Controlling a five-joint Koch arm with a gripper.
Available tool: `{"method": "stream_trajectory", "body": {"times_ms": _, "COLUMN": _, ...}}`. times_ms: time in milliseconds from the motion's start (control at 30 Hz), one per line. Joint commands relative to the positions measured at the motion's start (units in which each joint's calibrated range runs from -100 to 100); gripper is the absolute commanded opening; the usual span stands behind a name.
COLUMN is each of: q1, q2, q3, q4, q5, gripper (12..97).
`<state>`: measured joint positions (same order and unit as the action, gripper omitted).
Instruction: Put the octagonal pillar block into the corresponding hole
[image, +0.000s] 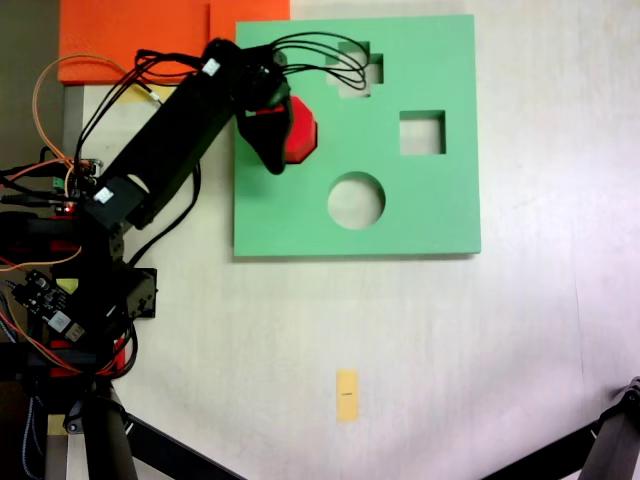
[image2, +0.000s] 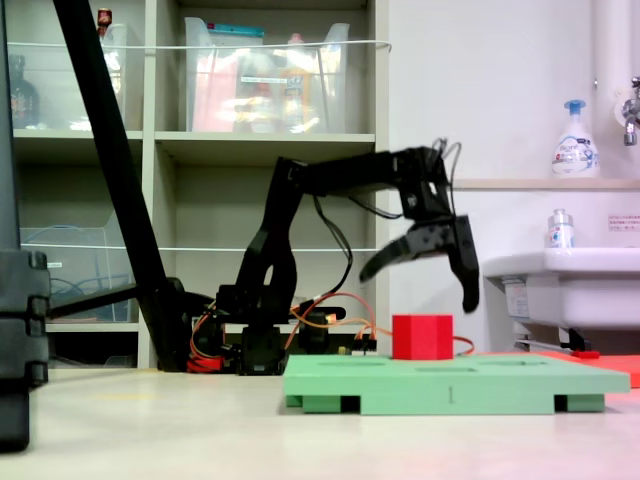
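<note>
A pale table (image: 450, 340) is seen from above in a fixed view and from low at its edge in another fixed view (image2: 150, 430). Behind the table, a shelf unit (image2: 200, 150) with clear bins is shown, and a white sink (image2: 560, 280) with a soap bottle (image2: 574, 140) above it is seen at the right of that view.

A green board (image: 290, 215) lies flat toward the table's far edge in the view from above; in the low view it is seen as a slab (image2: 450, 385) resting on the table. Three cutouts are visible in it from above: a round hole (image: 356, 200) near its lower edge, a square hole (image: 422, 133) to the right, and a notched hole (image: 358, 72) near its top edge, partly crossed by cables. Whether any further cutout lies under the arm cannot be told.

The black arm (image: 170, 140) is mounted at the table's left edge in the view from above and reaches over the board's left part. An orange sheet (image: 130, 40) lies at the table's top left corner.

The hand (image2: 418, 268) is held above the board with its two jaws spread wide apart, nothing being gripped.

The red block (image2: 422, 337) stands upright at the board, below the spread jaws and apart from them. From above, the block (image: 301, 135) is seen left of the square hole, partly covered by the hand (image: 281, 140).

A small yellow tag (image: 347, 394) lies on the table near its lower edge.
</note>
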<state>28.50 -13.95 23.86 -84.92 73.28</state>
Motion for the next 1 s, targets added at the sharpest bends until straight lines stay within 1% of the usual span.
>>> {"method": "stream_trajectory", "body": {"times_ms": 0, "q1": -0.49, "q2": -13.28, "q3": 1.56, "q4": 0.43, "q5": -2.98, "gripper": 95.6}}
{"method": "stream_trajectory", "body": {"times_ms": 67, "q1": -1.95, "q2": -24.45, "q3": 1.56, "q4": -1.31, "q5": -7.72, "gripper": 95.5}}
{"method": "stream_trajectory", "body": {"times_ms": 167, "q1": -5.71, "q2": -38.98, "q3": 1.66, "q4": -1.50, "q5": -18.46, "gripper": 94.6}}
{"method": "stream_trajectory", "body": {"times_ms": 200, "q1": -6.84, "q2": -42.47, "q3": 1.76, "q4": -1.50, "q5": -21.20, "gripper": 93.1}}
{"method": "stream_trajectory", "body": {"times_ms": 233, "q1": -8.16, "q2": -46.52, "q3": 1.86, "q4": -1.69, "q5": -23.44, "gripper": 86.8}}
{"method": "stream_trajectory", "body": {"times_ms": 267, "q1": -9.47, "q2": -50.29, "q3": 1.86, "q4": -1.50, "q5": -26.03, "gripper": 82.3}}
{"method": "stream_trajectory", "body": {"times_ms": 300, "q1": -11.23, "q2": -53.23, "q3": 1.86, "q4": -1.40, "q5": -30.04, "gripper": 77.6}}
{"method": "stream_trajectory", "body": {"times_ms": 367, "q1": -15.04, "q2": -59.09, "q3": 1.46, "q4": -1.50, "q5": -39.07, "gripper": 64.8}}
{"method": "stream_trajectory", "body": {"times_ms": 400, "q1": -17.39, "q2": -61.19, "q3": 0.86, "q4": -1.40, "q5": -43.42, "gripper": 60.5}}
{"method": "stream_trajectory", "body": {"times_ms": 433, "q1": -19.39, "q2": -63.56, "q3": -0.43, "q4": -1.11, "q5": -46.98, "gripper": 59.5}}
{"method": "stream_trajectory", "body": {"times_ms": 500, "q1": -22.47, "q2": -68.59, "q3": -5.72, "q4": 0.91, "q5": -50.99, "gripper": 59.1}}
{"method": "stream_trajectory", "body": {"times_ms": 600, "q1": -25.74, "q2": -79.20, "q3": -22.27, "q4": 11.12, "q5": -57.44, "gripper": 57.5}}
{"method": "stream_trajectory", "body": {"times_ms": 667, "q1": -26.67, "q2": -86.05, "q3": -37.02, "q4": 24.60, "q5": -58.41, "gripper": 54.7}}
{"method": "stream_trajectory", "body": {"times_ms": 733, "q1": -26.52, "q2": -86.05, "q3": -51.98, "q4": 36.73, "q5": -59.93, "gripper": 54.4}}
{"method": "stream_trajectory", "body": {"times_ms": 767, "q1": -26.32, "q2": -86.05, "q3": -57.36, "q4": 40.29, "q5": -61.25, "gripper": 54.3}}
{"method": "stream_trajectory", "body": {"times_ms": 833, "q1": -28.57, "q2": -86.05, "q3": -65.83, "q4": 43.86, "q5": -61.78, "gripper": 54.3}}
{"method": "stream_trajectory", "body": {"times_ms": 967, "q1": -28.38, "q2": -86.05, "q3": -82.88, "q4": 55.60, "q5": -63.44, "gripper": 54.3}}
